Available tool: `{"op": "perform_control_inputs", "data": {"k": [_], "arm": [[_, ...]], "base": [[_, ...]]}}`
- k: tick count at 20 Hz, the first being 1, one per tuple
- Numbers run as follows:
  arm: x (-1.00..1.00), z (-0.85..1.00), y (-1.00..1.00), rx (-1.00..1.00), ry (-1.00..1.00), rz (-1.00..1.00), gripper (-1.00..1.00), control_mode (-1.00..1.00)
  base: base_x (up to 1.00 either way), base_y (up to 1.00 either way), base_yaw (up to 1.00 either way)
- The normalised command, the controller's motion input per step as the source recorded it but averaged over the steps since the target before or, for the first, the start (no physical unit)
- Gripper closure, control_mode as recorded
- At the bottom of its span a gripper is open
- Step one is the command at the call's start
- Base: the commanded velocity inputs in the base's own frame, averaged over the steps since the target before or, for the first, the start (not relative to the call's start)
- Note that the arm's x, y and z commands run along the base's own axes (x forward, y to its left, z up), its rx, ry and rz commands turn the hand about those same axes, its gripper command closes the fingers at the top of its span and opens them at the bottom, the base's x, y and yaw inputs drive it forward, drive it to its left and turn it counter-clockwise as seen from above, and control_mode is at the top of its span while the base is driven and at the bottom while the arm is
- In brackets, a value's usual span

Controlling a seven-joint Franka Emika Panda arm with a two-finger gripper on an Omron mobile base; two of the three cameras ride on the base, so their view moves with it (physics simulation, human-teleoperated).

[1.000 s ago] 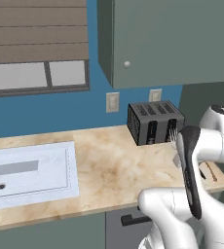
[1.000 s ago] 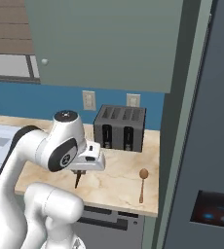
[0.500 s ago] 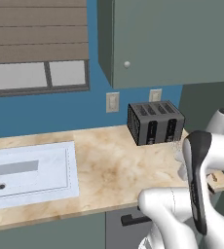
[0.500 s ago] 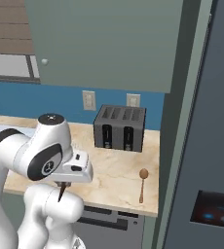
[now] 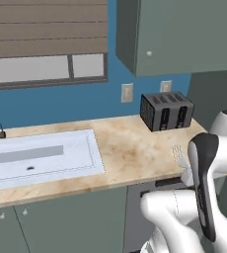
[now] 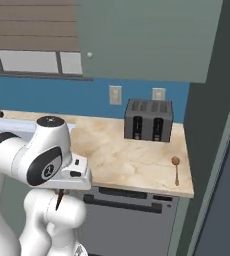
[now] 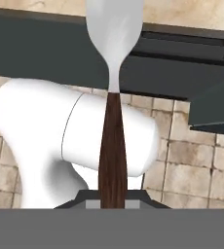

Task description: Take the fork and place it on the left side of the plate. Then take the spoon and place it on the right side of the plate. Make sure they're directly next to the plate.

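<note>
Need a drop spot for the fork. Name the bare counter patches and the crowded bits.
Bare counter lies between the sink and the toaster, out to the front edge. It is tighter at the far right, where the spoon lies in front of the toaster.

the gripper (image 6: 62, 192) has carried the fork (image 7: 113, 104) down off the counter (image 6: 122, 155).

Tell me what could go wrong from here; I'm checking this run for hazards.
The gripper holds the fork partway along its dark handle, so it could pivot or slip out. It hangs off the counter's front edge, above the floor, so a drop would likely be unrecoverable. Returning might sweep the spoon.
</note>
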Motion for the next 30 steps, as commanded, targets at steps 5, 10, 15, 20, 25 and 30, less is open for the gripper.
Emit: {"op": "perform_control_inputs", "data": {"k": [5, 10, 15, 20, 25, 30], "arm": [[0.0, 0.0, 0.0, 0.0, 0.0, 0.0, 1.0, 1.0], [0.0, 0.0, 0.0, 0.0, 0.0, 0.0, 1.0, 1.0], [0.0, 0.0, 0.0, 0.0, 0.0, 0.0, 1.0, 1.0], [0.0, 0.0, 0.0, 0.0, 0.0, 0.0, 1.0, 1.0], [0.0, 0.0, 0.0, 0.0, 0.0, 0.0, 1.0, 1.0], [0.0, 0.0, 0.0, 0.0, 0.0, 0.0, 1.0, 1.0]], "base": [[-0.54, 0.88, -0.28], [-0.48, 0.86, -0.37], [-0.59, 0.57, -0.45], [-0.81, 0.28, -0.52], [-0.87, 0.18, -0.54], [-0.94, 0.22, -0.52]]}}
